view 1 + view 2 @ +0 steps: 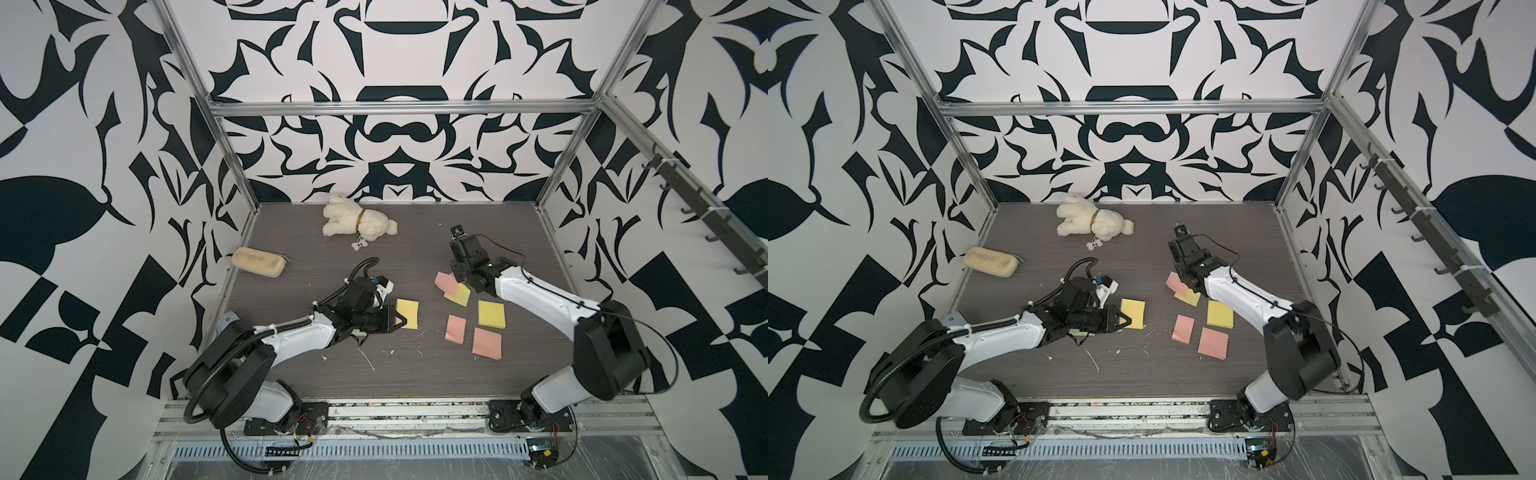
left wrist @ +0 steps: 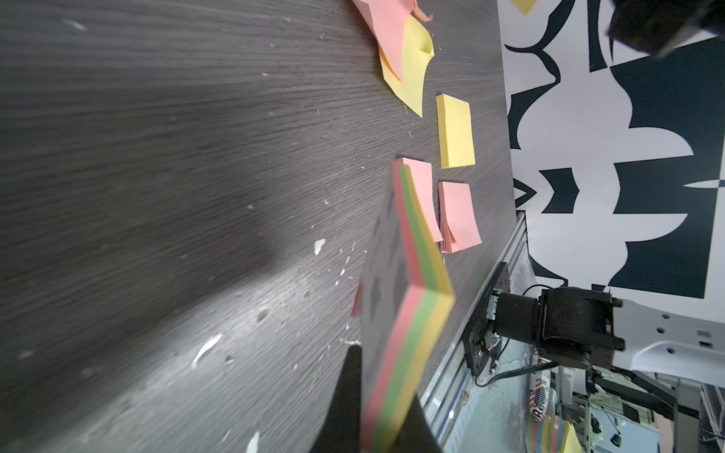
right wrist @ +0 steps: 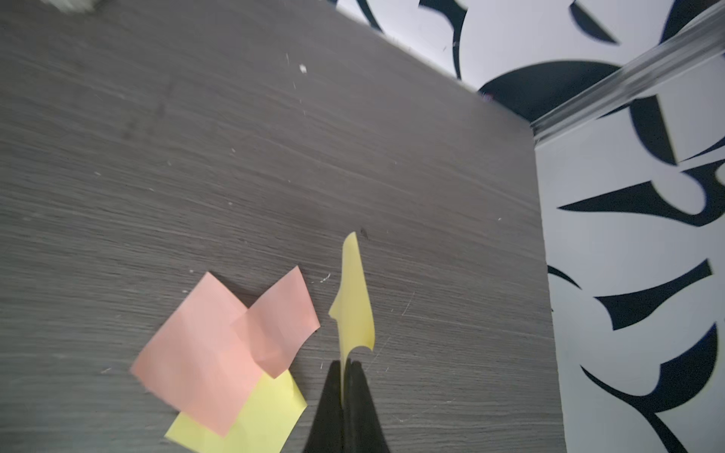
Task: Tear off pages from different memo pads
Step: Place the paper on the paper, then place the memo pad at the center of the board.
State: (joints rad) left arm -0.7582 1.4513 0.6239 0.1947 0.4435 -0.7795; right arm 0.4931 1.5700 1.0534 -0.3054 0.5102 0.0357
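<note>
Yellow page [image 3: 355,298] was pinched by right tool [image 3: 345,366], memo pad [image 2: 408,313] by left tool [image 1: 402,319]; low release over loose pages [image 3: 204,353] was advised.

It was a robotics lab cell: aluminium framing [image 1: 399,109] and black-and-white patterned panels [image 1: 83,124] (three sides) boxed a wood-grain desk [image 1: 415,257], with robot arms [image 1: 291,336] bolted to a front rail [image 1: 407,417].

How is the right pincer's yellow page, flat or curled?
Curled: the yellow page stands edge-on from the shut right pincer, its corners bent.

Matt paper memo pads [image 1: 491,313], scuffed woodgrain table [image 1: 415,257]
</note>
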